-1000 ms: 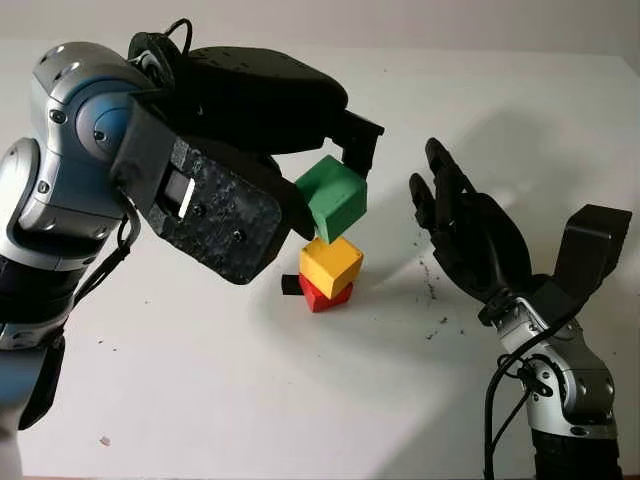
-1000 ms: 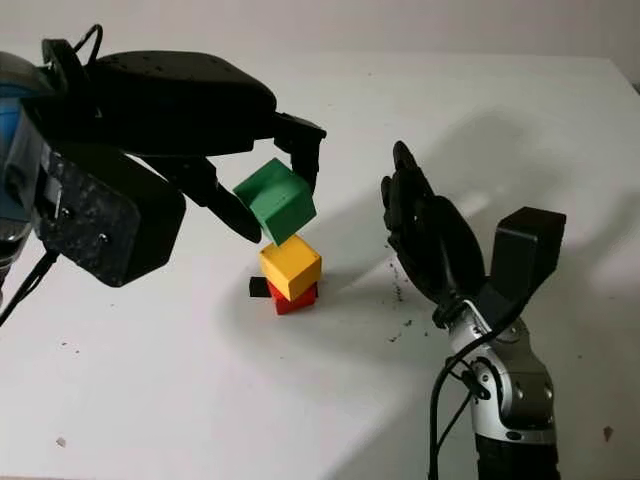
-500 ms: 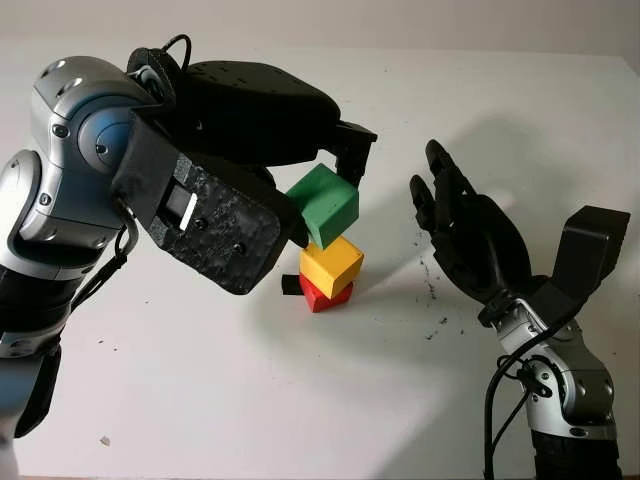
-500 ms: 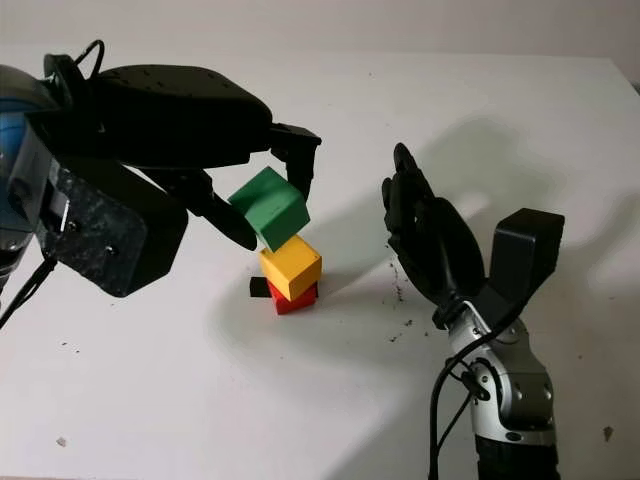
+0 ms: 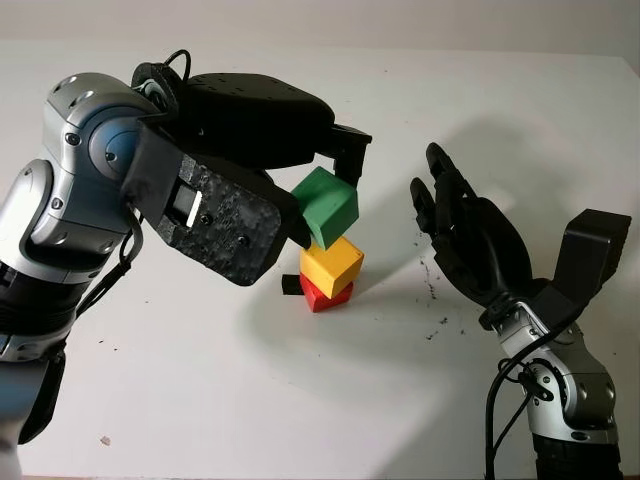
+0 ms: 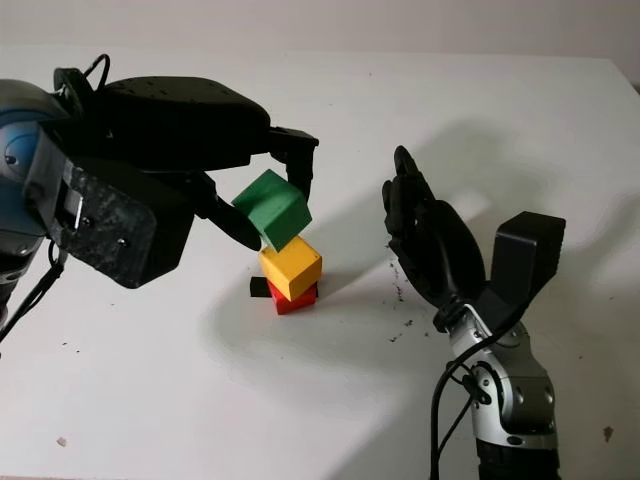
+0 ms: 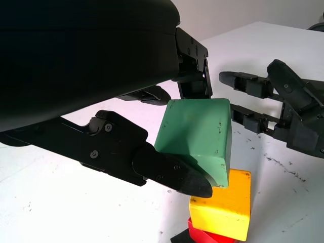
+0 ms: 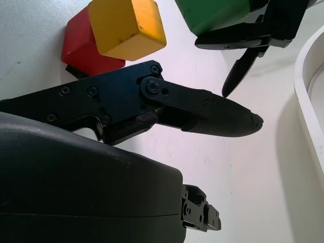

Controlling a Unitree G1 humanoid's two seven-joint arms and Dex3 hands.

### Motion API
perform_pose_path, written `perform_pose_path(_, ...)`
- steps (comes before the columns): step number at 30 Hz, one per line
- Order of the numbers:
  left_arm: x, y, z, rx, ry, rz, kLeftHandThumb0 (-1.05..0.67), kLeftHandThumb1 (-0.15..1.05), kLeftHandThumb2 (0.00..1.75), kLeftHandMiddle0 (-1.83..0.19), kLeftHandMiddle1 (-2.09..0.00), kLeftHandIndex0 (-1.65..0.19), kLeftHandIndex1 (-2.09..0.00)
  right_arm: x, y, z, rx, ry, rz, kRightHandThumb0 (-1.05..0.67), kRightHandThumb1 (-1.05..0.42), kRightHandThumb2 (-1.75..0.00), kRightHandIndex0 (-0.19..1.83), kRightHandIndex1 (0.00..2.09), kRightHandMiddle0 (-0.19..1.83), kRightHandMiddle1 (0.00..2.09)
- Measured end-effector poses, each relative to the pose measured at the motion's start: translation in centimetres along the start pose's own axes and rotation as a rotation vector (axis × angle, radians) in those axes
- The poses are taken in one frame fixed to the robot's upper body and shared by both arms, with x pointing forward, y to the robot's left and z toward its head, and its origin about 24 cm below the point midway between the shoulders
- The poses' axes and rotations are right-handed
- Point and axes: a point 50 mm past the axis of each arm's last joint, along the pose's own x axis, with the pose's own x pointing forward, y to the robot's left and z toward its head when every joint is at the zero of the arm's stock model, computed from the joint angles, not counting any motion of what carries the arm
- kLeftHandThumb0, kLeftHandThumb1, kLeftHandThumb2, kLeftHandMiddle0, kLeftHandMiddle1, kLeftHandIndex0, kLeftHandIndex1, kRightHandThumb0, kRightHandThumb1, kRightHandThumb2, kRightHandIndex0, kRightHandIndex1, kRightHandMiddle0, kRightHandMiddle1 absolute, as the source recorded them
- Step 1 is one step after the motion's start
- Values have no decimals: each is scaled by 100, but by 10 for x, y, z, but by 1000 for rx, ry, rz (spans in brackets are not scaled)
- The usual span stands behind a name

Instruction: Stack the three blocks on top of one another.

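My left hand is shut on the green block, holding it tilted, its lower corner just over the yellow block. The yellow block sits turned a little on the red block in the middle of the white table. From the left wrist, the green block is pinched between black fingers, directly over the yellow one. My right hand is open, raised to the right of the stack and apart from it. In the right wrist view a finger crosses near the yellow block and red block.
A small black piece lies on the table against the red block's left side. Dark specks dot the table between the stack and my right hand. A white curved rim appears in the right wrist view.
My left hand has carried the green block slightly left and down, closer over the yellow block. The right hand and the two stacked blocks have stayed put.
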Motion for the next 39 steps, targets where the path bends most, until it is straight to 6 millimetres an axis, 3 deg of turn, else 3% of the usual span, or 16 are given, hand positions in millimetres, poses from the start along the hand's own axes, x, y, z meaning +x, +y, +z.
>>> perform_pose_path(7,5,-5,0,-8,1,-14,-35,105,17,-43,-7,-28,-136,-1,0,1,-1,0,5,-74,-105,-66,-19,0,-19,0)
perform_pose_path(17,7,-15,-4,-10,-9,-58,-41,105,21,-40,-6,-21,-156,-2,0,1,-3,0,0,-74,-105,-66,-19,0,-19,0)
perform_pose_path(27,7,-17,-6,-26,-15,-89,-40,105,21,-38,-5,-21,-161,-2,0,1,-3,0,1,-74,-105,-66,-19,0,-19,0)
perform_pose_path(39,8,-17,-5,-35,-16,-89,-39,105,21,-40,-6,-18,-148,-3,0,0,0,4,-2,-75,-105,-64,-19,0,-19,0)
